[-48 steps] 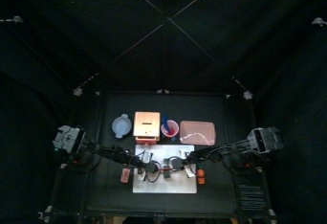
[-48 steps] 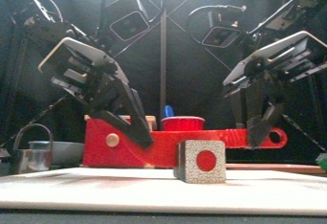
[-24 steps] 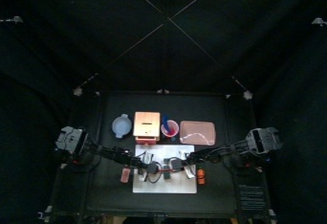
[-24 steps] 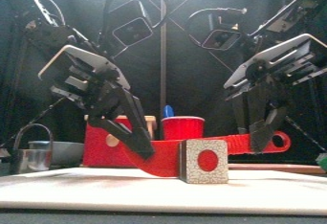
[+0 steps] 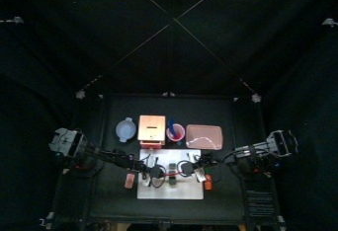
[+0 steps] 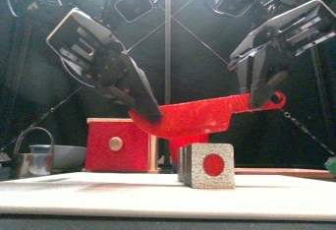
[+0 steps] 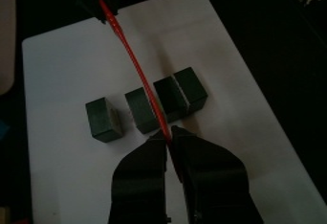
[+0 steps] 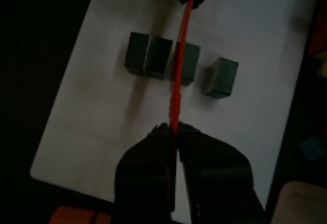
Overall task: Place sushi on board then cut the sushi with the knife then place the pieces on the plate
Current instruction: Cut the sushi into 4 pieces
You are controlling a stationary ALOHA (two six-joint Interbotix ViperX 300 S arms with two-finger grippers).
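Observation:
The sushi roll (image 7: 143, 108) lies on the white board (image 7: 64, 75) as several dark blocks in a row, one end block (image 8: 224, 75) a little apart. In the front view its end face (image 6: 206, 165) shows a red centre. The red knife (image 6: 210, 113) hangs level-ish above the roll, crossing it. My left gripper (image 6: 147, 116) is shut on the blade end. My right gripper (image 6: 258, 94) is shut on the handle end. Each wrist view shows the knife (image 8: 183, 65) as a thin red line running from its jaws over the blocks.
Behind the board (image 5: 172, 181) stand the blue-grey bowl (image 5: 126, 129), the wooden box (image 5: 152, 128), the red cup (image 5: 175, 131) and the pink tray (image 5: 204, 134). A metal cutter (image 6: 37, 158) sits at the left. Small orange toys (image 5: 129, 180) lie beside the board.
Both grippers have risen together, lifting the red knife from near board level to well above the sushi roll. The blocks have not moved.

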